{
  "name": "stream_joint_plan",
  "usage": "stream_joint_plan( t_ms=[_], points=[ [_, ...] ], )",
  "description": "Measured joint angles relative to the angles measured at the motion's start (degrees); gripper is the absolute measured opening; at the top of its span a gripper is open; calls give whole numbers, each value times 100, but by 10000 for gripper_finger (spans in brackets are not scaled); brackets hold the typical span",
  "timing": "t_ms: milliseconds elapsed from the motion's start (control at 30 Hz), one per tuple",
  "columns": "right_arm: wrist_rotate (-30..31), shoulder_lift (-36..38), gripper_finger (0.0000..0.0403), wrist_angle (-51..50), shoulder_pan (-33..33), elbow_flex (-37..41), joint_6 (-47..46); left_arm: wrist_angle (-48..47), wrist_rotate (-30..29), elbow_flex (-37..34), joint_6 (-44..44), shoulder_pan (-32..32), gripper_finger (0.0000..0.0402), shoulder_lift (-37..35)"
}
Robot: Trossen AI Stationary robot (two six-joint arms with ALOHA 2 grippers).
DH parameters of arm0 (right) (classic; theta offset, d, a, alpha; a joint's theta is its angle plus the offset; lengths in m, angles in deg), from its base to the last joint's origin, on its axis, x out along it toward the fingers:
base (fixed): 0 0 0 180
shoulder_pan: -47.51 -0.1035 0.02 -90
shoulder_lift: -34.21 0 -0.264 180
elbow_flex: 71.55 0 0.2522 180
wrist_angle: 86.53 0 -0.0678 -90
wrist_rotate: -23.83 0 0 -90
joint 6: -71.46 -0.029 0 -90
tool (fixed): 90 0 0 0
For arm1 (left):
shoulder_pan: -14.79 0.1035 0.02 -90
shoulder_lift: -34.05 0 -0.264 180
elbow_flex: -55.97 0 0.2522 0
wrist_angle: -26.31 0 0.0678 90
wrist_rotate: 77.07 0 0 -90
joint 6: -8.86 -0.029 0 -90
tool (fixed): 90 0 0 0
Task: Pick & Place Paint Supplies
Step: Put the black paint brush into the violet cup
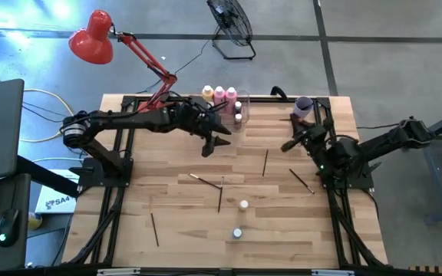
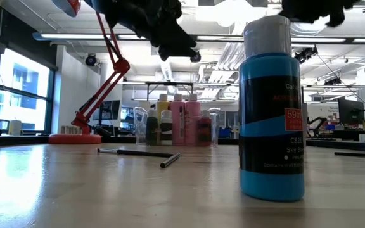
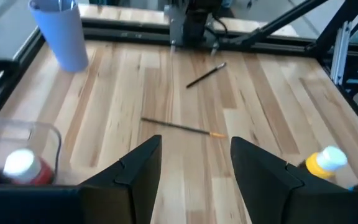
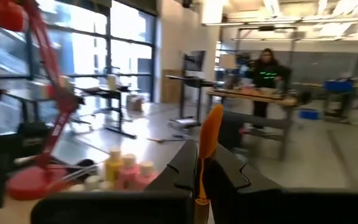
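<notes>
My right gripper (image 1: 286,146) hangs above the table's right half, near the lilac cup (image 1: 304,107), and is shut on a thin paintbrush (image 4: 207,149). My left gripper (image 1: 216,146) stands open and holds nothing, in the air just in front of the clear bin (image 1: 232,115) at the far edge. In the bin stand pink and yellow-orange paint bottles (image 1: 219,94) and tiny white-capped bottles (image 1: 238,112). Several paintbrushes (image 1: 204,180) and two tiny bottles (image 1: 243,205) lie or stand loose on the wood. A blue bottle (image 2: 271,107) stands close to the low camera. My right gripper pinches the paintbrush between its two fingers. The brush runs along the fingers, and its orange end (image 4: 209,134) sticks out past the fingertips. It is lifted clear of the table; the gripper hides the rest of it.
A red desk lamp (image 1: 92,37) reaches over the far left corner. Black frame rails (image 1: 129,153) run along both sides of the table. Loose brushes (image 3: 179,127) lie below and ahead of my left gripper. A person (image 4: 267,74) stands in the room beyond.
</notes>
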Motion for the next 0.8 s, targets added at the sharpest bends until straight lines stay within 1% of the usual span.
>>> stream_joint_plan(
  t_ms=[67, 133, 200, 267, 500, 600, 700, 800],
  points=[
    [257, -85, 10, -177, -6, -328, 369, -142, -32, 2, -12, 4, 190, -40],
    [691, -188, 10, -417, 78, -621, 704, -417, -92, 2, -61, 2, 190, -111],
    [1087, -309, 10, -587, 272, -857, 918, -510, -115, 1, -151, -1, 190, -154],
    [1303, -427, 10, -699, 487, -994, 1057, -691, -133, 4, -155, -1, 190, -230],
    [1156, -474, 10, -863, 1367, -1043, 896, -996, -321, 2, -213, 2, 190, -272],
    [874, -472, 10, -895, 1670, -1043, 777, -1222, -369, 2, -297, -3, 190, -274],
    [457, -494, 10, -1243, 1884, -1043, 252, -1337, -387, 2, -309, -3, 190, -273],
    [329, -497, 10, -1868, 2166, -1043, -282, -1390, -393, 2, -309, -3, 190, -272]
  ],
)
